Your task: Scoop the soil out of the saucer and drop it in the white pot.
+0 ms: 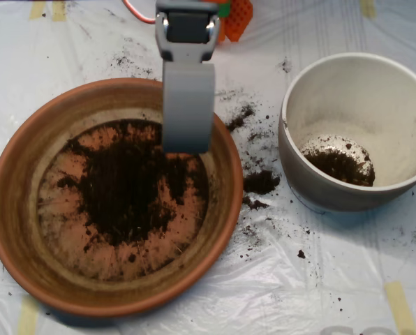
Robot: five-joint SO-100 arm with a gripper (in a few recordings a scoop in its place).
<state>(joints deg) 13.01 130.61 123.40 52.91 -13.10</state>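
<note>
The terracotta saucer (26,230) fills the left of the overhead view. Dark soil (128,188) lies in a patch across its middle, with bare orange floor around it. My grey scoop (187,143) reaches down from the top edge over the saucer's upper right part, and its lower end sits at the top edge of the soil patch. The white pot (320,188) stands to the right of the saucer, and a small heap of soil (340,166) lies at its bottom.
Spilled soil crumbs (261,181) are scattered on the clear plastic sheet between saucer and pot and above the saucer. An orange part (237,15) sits at the top edge beside the arm. Yellow tape strips mark the sheet's corners.
</note>
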